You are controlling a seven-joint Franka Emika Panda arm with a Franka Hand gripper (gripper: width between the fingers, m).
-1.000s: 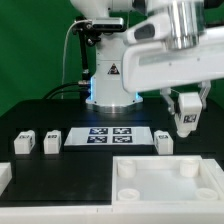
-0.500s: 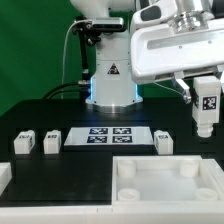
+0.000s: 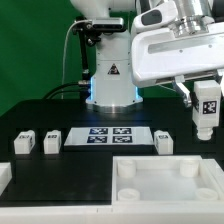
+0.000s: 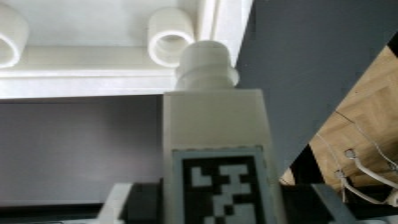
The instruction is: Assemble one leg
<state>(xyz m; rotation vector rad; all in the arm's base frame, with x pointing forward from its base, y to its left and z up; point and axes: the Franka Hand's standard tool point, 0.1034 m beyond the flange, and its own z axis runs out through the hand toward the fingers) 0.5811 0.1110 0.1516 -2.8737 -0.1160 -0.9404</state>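
At the exterior view's right, above the surface (image 3: 60, 120), the fingers (image 3: 189, 94) are clamped on the leg (image 3: 206, 122). It hangs upright in the air, not touching the tray (image 3: 165, 195). Next, prob.: bring its peg end over a corner hole (image 4: 164, 42), keep it vertical, lower slow w/ firm grip, no side push. Spare legs (image 3: 51, 142) sit beside the marker board (image 3: 108, 136). No readable text: only b/w square tags and a warning triangle on the robot base (image 3: 113, 70).

Marker board (image 3: 108, 137): flat, white, four black-and-white tags, lying on the black table (image 3: 60, 110). White square tray (image 3: 160, 186): nearer the camera than the marker board, toward the exterior view's right of it, apart from it, round corner holes facing up. Green backdrop (image 3: 30, 50): behind the marker board, beyond the table.
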